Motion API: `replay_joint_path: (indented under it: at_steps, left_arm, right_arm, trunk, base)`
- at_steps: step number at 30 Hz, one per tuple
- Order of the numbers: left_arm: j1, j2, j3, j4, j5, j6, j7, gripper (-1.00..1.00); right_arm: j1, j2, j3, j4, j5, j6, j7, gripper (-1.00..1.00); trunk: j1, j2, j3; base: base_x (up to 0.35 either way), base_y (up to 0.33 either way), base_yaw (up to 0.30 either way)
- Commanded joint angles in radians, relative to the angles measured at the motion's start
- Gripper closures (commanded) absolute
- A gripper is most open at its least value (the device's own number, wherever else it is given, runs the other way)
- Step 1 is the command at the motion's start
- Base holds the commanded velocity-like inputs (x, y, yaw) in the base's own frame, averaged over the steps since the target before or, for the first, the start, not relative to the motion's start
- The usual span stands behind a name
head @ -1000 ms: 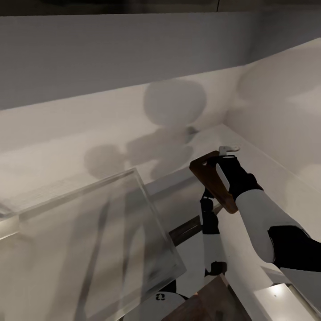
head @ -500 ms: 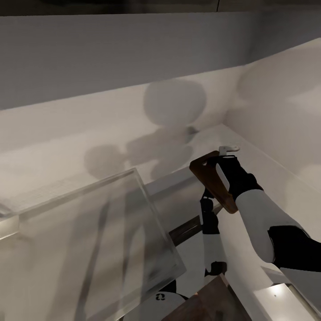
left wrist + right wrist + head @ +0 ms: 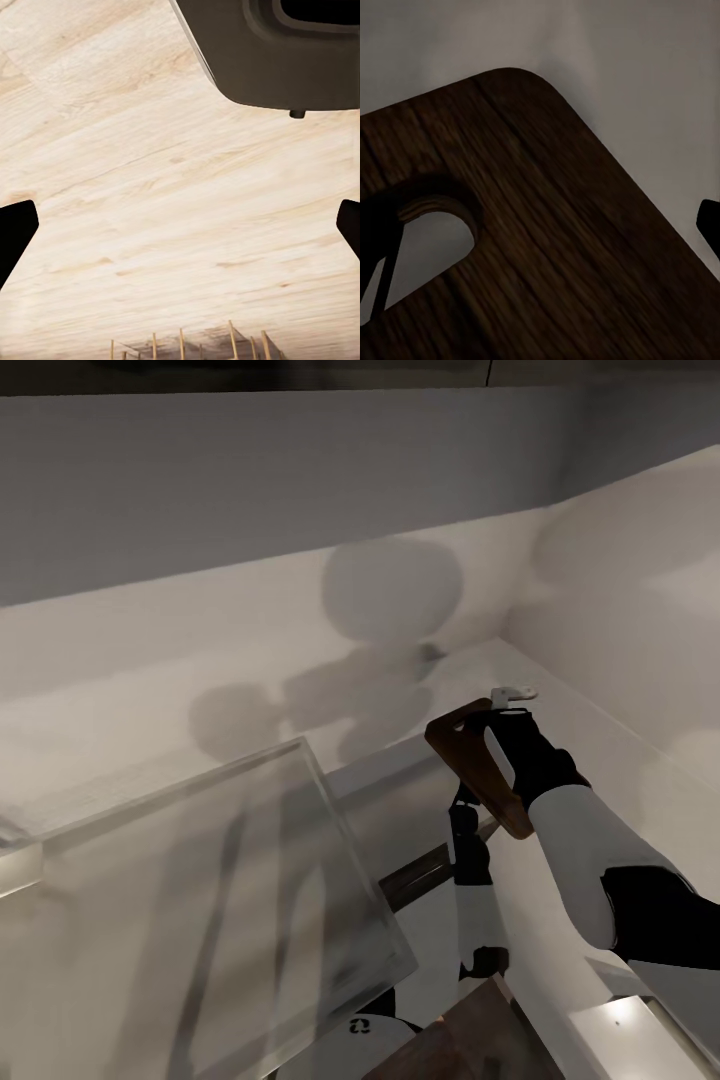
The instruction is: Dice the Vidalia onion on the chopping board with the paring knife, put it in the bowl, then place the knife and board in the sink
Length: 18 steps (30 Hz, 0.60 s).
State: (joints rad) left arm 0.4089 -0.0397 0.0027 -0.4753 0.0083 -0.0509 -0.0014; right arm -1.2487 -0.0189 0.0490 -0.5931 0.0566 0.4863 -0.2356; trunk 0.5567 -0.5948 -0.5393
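The chopping board [image 3: 482, 772], dark brown wood with an oval handle slot, is held up in the air, tilted, in front of a white wall corner. My right gripper [image 3: 503, 710] is open at its slot end. In the right wrist view the board [image 3: 547, 247] lies close across the frame, with one dark finger [image 3: 373, 255] at the slot and the other fingertip [image 3: 709, 225] past the board's edge. My left arm [image 3: 470, 860] hangs down below the board. My left gripper [image 3: 180, 225] is open over a pale wooden floor, with nothing between its fingertips. The onion, knife, bowl and sink are out of view.
A big translucent, glass-like slab [image 3: 200, 900] takes up the lower left of the head view. White walls meet in a corner [image 3: 505, 630] behind the board. A dark wooden surface [image 3: 470, 1045] lies at the bottom. A black body [image 3: 285, 52] hangs over the floor [image 3: 150, 187].
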Motion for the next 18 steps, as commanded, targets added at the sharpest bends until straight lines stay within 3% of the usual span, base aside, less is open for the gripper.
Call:
replay_joint_path:
  at_steps: [1, 18]
  left_arm:
    - [0.001, 0.0, 0.0, -0.002, 0.001, -0.001, 0.0, -1.0]
    - [0.001, 0.0, 0.0, -0.001, 0.001, -0.001, 0.0, -1.0]
  right_arm:
    - [0.0, -0.001, 0.005, 0.038, 0.002, 0.009, -0.002, -1.0]
    - [0.0, 0.0, 0.004, 0.034, 0.002, 0.009, -0.002, -1.0]
  trunk:
    - [0.001, -0.001, -0.001]
    - [0.001, -0.001, -0.001]
  base:
    - [0.0, 0.0, 0.0]
    - [0.0, 0.0, 0.0]
